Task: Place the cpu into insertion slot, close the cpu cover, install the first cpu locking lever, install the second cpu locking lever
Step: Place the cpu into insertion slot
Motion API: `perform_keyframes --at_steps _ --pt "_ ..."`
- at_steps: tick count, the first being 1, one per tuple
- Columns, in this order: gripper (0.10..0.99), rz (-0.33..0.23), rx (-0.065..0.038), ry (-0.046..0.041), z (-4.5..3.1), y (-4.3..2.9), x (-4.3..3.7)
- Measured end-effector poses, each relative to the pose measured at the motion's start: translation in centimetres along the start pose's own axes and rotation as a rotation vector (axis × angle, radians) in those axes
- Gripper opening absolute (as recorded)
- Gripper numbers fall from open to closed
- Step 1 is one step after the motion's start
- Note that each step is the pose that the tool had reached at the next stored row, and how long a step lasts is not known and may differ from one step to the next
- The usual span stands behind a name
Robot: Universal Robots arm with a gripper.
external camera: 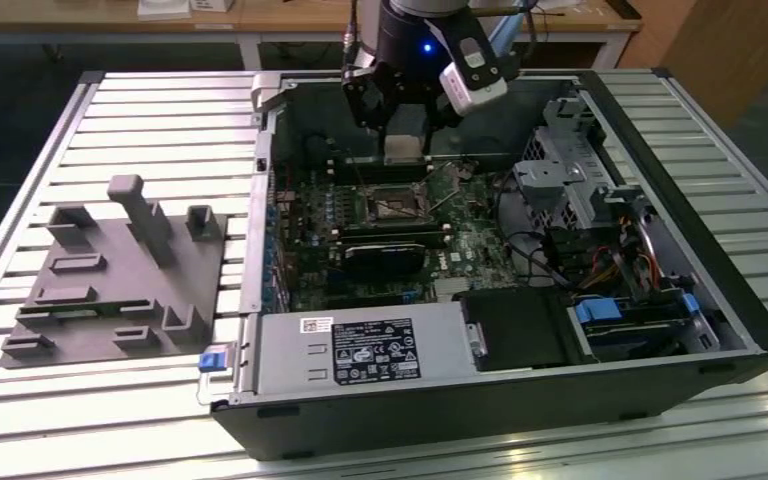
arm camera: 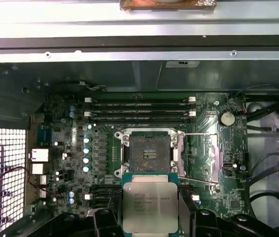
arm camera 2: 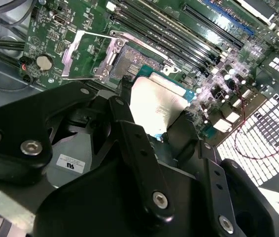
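Motherboard point(arm camera: 209, 106) below; claw point(arm camera: 149, 213) grips cpu point(arm camera: 149, 202) near insertion slot point(arm camera: 150, 153)

Item, one arm point(external camera: 418, 25): I have it flat over the socket point(arm camera: 150, 153), wrist pointing down. Gripper point(external camera: 406, 148): both fingers point(arm camera 2: 127, 113) clamped on opposite edges of the chip point(arm camera: 149, 205). I hold it raised just beside the socket, not touching.
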State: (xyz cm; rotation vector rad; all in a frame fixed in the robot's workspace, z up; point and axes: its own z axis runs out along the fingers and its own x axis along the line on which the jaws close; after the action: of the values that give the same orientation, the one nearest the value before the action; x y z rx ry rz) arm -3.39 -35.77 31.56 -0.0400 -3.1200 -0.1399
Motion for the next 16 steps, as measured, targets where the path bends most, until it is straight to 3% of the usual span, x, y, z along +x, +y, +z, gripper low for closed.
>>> perform_keyframes --at_steps 16 --pt "0.541 0.0 0.0 -0.0001 1.66 0.5 -0.01"
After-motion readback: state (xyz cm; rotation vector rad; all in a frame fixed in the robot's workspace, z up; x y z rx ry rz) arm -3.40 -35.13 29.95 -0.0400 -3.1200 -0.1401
